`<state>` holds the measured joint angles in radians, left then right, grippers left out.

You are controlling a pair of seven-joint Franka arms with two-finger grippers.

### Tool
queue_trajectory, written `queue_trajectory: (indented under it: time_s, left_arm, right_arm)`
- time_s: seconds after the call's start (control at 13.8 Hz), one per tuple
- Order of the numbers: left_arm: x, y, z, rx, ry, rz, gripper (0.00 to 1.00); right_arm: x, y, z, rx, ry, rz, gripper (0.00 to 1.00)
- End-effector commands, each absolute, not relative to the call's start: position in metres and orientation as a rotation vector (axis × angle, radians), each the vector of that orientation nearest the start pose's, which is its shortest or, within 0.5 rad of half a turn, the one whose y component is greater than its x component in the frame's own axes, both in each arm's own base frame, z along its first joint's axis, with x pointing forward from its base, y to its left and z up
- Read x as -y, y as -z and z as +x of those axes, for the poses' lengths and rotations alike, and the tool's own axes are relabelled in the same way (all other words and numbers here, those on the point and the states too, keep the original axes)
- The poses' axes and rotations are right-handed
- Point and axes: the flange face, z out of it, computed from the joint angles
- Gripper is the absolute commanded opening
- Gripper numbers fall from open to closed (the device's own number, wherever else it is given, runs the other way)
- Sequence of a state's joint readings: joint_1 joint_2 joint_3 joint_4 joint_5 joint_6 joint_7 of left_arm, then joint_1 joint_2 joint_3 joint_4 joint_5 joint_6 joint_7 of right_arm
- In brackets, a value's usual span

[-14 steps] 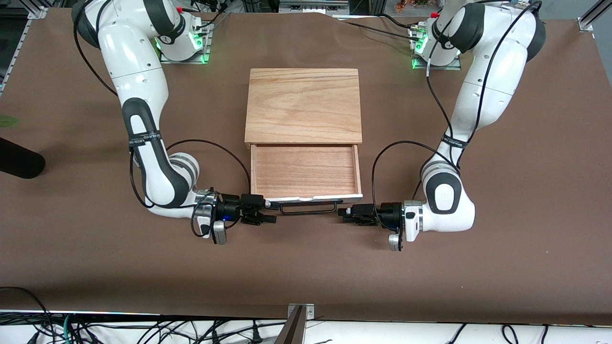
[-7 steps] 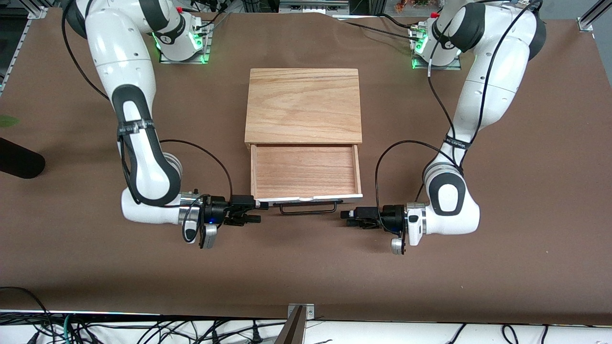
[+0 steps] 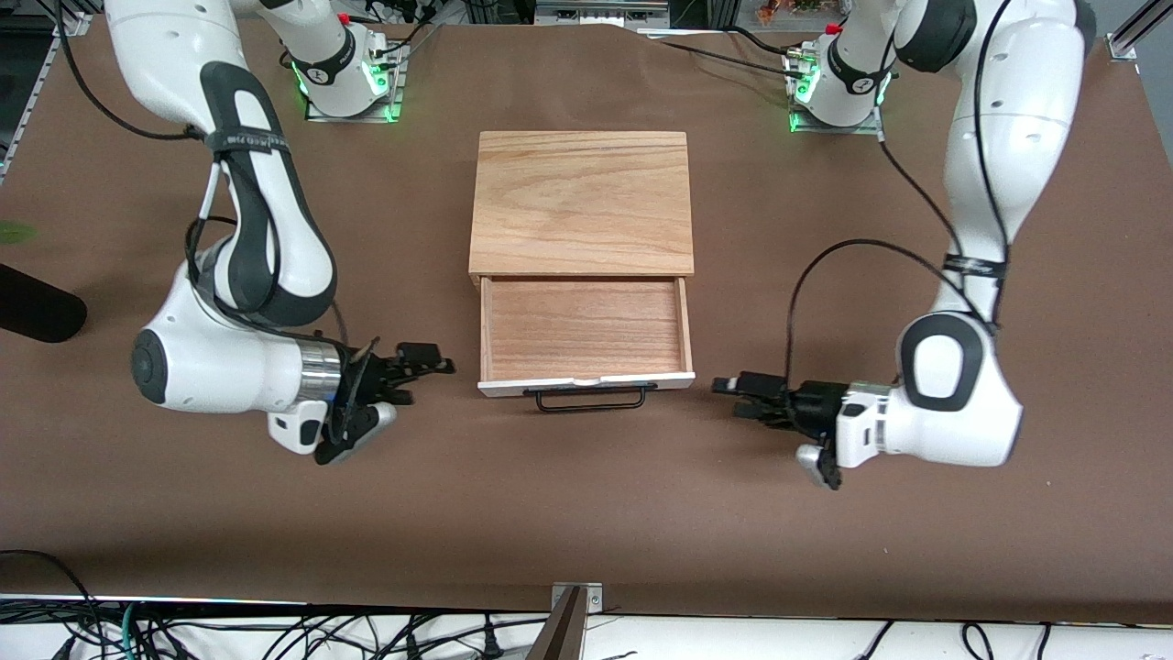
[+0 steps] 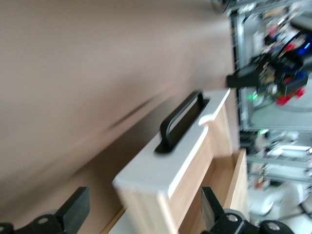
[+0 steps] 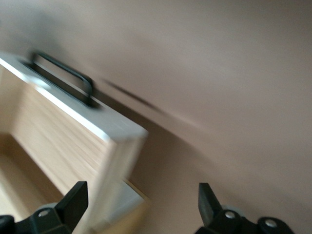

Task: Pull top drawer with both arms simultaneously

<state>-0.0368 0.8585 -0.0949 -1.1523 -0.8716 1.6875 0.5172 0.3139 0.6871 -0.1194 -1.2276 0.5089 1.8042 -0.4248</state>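
Brown surface (image 3: 586,513) w/ light oak box (image 3: 581,202) at its middle, black rounded obj (image 3: 37,313) at the right-arm-end edge, tangled cables (image 3: 275,632) past the edge nearest the front camera.

— Where is the drawer (image 3: 585,332)?
— It sticks out of the box (image 3: 581,203) at mid-table, toward the front camera, its handle (image 3: 589,397) on the nearest edge.
— And the grippers?
— The right gripper (image 3: 420,367) and the left gripper (image 3: 744,392) flank it, apart from it.
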Motion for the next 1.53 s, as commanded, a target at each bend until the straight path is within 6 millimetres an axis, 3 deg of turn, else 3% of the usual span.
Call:
queue_trajectory:
  time_s: [0.0, 0.15, 0.29, 0.58, 0.65, 0.87, 1.02, 1.09, 1.16, 1.31, 1.45]
  left_arm:
    - [0.111, -0.354, 0.718, 0.504, 0.163, 2.321, 1.0]
    - [0.098, -0.406, 0.71, 0.667, 0.144, 2.536, 1.0]
    - [0.085, -0.443, 0.704, 0.738, 0.112, 2.656, 1.0]
    - [0.061, -0.497, 0.69, 0.831, 0.087, 2.84, 1.0]
    - [0.057, -0.507, 0.688, 0.85, 0.081, 2.885, 1.0]
    - [0.044, -0.545, 0.678, 0.868, 0.023, 2.971, 1.0]
    - [0.034, -0.576, 0.668, 0.848, -0.024, 3.059, 1.0]
    - [0.034, -0.585, 0.661, 0.777, -0.026, 3.084, 1.0]
    - [0.028, -0.593, 0.652, 0.635, -0.002, 3.114, 1.0]
    - [0.027, -0.607, 0.63, 0.32, 0.107, 3.157, 1.0]
    - [0.026, -0.616, 0.605, 0.16, 0.209, 3.166, 1.0]
  right_arm:
    - [-0.173, -0.371, 0.695, 0.742, -0.208, -2.792, 1.0]
    - [-0.134, -0.354, 0.695, 0.689, -0.277, -2.896, 1.0]
    - [-0.103, -0.367, 0.701, 0.663, -0.249, -2.982, 1.0]
    - [-0.068, -0.441, 0.676, 0.613, -0.324, -3.0, 1.0]
    - [-0.047, -0.47, 0.673, 0.524, -0.26, -3.035, 1.0]
    - [0.004, -0.51, 0.674, 0.18, -0.162, -3.124, 1.0]
    - [0.013, -0.525, 0.668, 0.132, -0.153, -3.136, 1.0]
    - [0.013, -0.556, 0.651, 0.133, -0.133, -3.101, 1.0]
    - [0.014, -0.561, 0.639, 0.142, -0.177, -3.074, 1.0]
    - [0.004, -0.56, 0.635, 0.177, -0.214, -3.078, 1.0]
    - [-0.014, -0.565, 0.632, 0.204, -0.22, -3.136, 1.0]
